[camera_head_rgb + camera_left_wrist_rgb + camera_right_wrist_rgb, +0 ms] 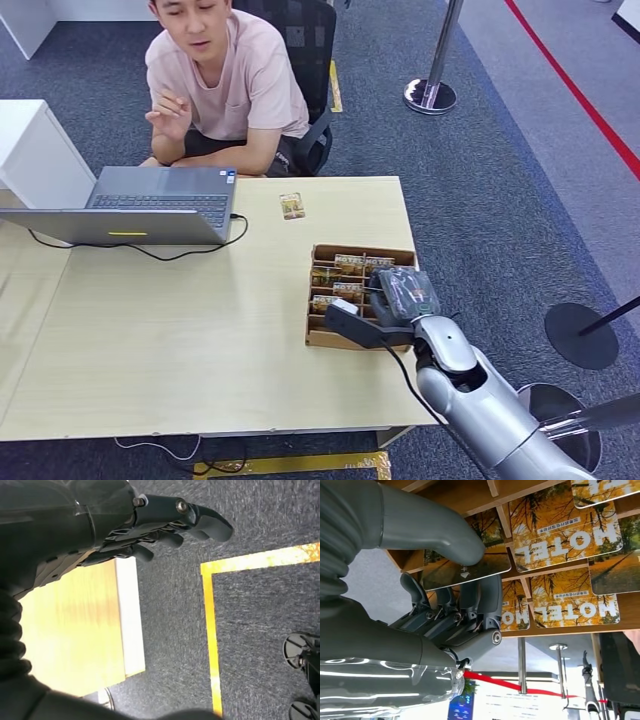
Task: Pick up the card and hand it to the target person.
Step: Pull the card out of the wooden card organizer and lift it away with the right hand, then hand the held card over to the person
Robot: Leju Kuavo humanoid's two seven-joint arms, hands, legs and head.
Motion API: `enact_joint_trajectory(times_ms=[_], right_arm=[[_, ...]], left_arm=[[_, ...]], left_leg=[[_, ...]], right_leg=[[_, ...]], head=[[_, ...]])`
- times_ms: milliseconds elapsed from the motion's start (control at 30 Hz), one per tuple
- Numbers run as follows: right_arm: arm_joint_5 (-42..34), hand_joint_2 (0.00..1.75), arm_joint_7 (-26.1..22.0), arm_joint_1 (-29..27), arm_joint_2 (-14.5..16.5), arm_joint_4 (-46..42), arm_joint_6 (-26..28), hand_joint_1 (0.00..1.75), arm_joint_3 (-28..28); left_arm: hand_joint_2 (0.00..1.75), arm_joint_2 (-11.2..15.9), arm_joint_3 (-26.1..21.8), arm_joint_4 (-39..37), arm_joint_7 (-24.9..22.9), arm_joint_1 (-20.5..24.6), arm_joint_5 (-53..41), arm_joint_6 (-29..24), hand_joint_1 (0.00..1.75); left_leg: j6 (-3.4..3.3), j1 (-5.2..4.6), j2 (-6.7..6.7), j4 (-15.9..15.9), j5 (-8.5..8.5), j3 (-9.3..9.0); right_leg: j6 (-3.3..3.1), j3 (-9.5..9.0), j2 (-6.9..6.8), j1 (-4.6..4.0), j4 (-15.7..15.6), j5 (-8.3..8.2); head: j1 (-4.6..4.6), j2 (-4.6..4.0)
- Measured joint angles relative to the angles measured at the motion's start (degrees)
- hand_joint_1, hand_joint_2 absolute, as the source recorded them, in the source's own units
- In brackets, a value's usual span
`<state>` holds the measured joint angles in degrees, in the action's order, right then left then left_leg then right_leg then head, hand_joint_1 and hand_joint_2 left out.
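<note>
Seemingly pinched: autumn-printed card (pixel 471 567).

Open laptop (pixel 155 203) with black cable (pixel 143 248) on wooden table (pixel 189 330), stanchion base (pixel 430 96) on carpet.

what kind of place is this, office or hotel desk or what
Probably an office or lab staged as a hotel front desk: a light wooden table with an open grey laptop, a brown wooden tray of "HOTEL" cards, grey carpet and a chrome queue stanchion.
</note>
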<state>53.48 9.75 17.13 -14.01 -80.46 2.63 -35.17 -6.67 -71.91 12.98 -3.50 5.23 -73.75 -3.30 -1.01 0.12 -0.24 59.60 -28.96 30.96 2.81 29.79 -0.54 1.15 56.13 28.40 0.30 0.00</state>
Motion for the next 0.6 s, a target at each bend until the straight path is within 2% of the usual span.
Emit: enact_joint_trajectory(times_ms=[167,300,600], right_arm=[[-0.04,1.75,-0.51,-0.02,-0.01,-0.02,0.89,1.38,-0.32],[-0.14,1.75,-2.32,-0.22,-0.05,-0.86,3.83,1.38,-0.21],[0.41,1.75,-11.05,-1.37,-0.17,-7.95,15.82,1.38,3.03]], left_arm=[[1.75,0.00,-0.02,0.00,0.60,-0.08,0.51,-1.04,0.00],[1.75,0.01,-0.02,0.00,0.53,-0.15,1.01,-1.07,0.00],[1.75,0.00,0.00,0.00,0.50,-0.19,1.08,-1.08,0.00]], left_leg=[[0.00,0.00,0.00,0.00,0.00,0.00],[0.00,0.00,0.00,0.00,0.00,0.00],[0.00,0.00,0.01,0.01,0.00,0.01]], right_leg=[[0.00,0.01,0.00,0.00,0.00,0.00],[0.00,0.01,0.01,0.00,0.00,0.00],[0.01,0.02,0.01,0.00,0.00,-0.01]], head=[[0.00,0.00],[0.00,0.00],[0.00,0.00]])
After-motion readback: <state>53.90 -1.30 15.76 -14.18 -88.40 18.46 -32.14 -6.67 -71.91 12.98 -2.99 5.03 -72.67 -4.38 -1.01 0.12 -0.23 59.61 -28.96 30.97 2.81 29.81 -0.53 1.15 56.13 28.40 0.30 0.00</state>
